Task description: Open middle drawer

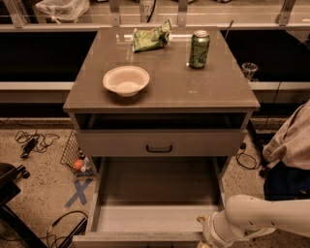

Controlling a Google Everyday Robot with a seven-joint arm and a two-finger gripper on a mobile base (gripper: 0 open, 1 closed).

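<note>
Where bare speckled floor shows at far left, a tangle of black cables (30, 141) lies loose, with a dark piece of equipment (8, 186) below it at the frame edge. Blue tape cross (78, 192) is on the floor just left of the cabinet. Wire basket (72, 154) sits against the cabinet's left side, something orange inside it. Clear plastic bag (62, 7) is at upper left, behind the rail.

Cabinet (169, 89): grey-brown, flat top. On the top, left of centre, a pale shallow bowl (126, 80), upright. Behind it, near the back edge, a crumpled green snack bag (151, 38). Right of that, well apart from the bowl, a green drink can (199, 48) standing upright.

Below the top, a dark gap, then the upper drawer front (203, 143) with a small dark bail handle (159, 148) at centre.

The middle drawer (150, 217) is directly beneath, drawn far out toward the camera. Its plain grey inside is in full view, and its front edge runs along the bottom of the frame.

Right side: a small clear cup (250, 70) on the ledge beyond the cabinet. Beige cloth (290, 140) at the right edge over something dark blue. White robot arm (266, 217) enters from lower right. The gripper (206, 233) is low at the drawer's front right corner, touching or just beside the front edge; which one cannot be told. The gripper is wide apart; whether it is clamped on anything cannot be told either, as it is cut off by the bottom of the frame.
</note>
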